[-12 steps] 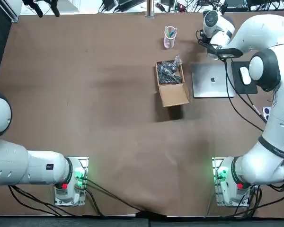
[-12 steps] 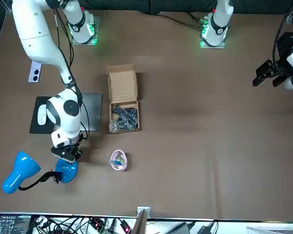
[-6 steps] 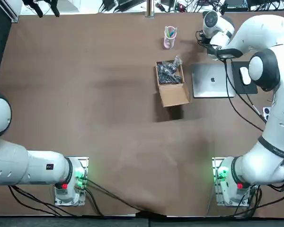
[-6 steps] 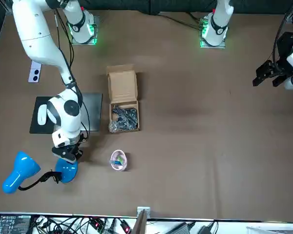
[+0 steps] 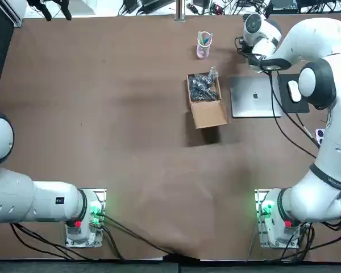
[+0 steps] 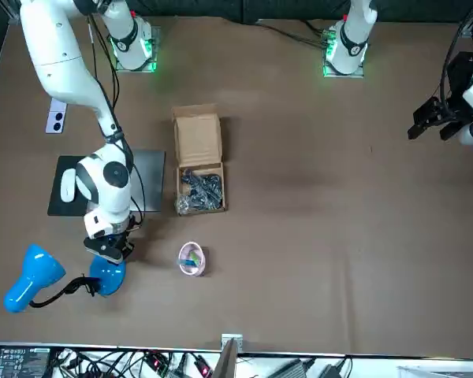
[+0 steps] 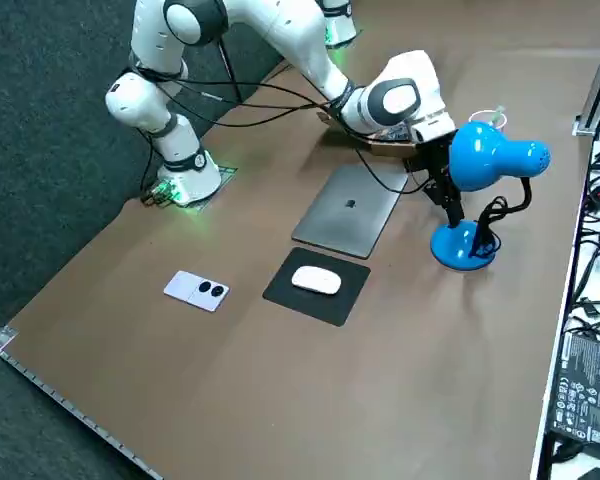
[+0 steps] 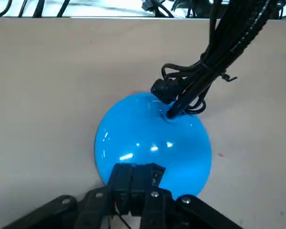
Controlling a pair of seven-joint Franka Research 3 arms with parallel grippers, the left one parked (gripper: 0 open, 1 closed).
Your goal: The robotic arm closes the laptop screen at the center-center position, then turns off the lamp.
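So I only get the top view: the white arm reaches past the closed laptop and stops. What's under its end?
Observer: A blue lamp. The tool is right over its round base.
Operator: Is the tool open, as if to grab it?
Observer: No. In the wrist view its fingers are shut together, with the tips at the rim of the base.
Operator: And is the lamp lit?
Observer: I can't tell. From the right side, the head stands above the base and off to one side, but no view shows the bulb.
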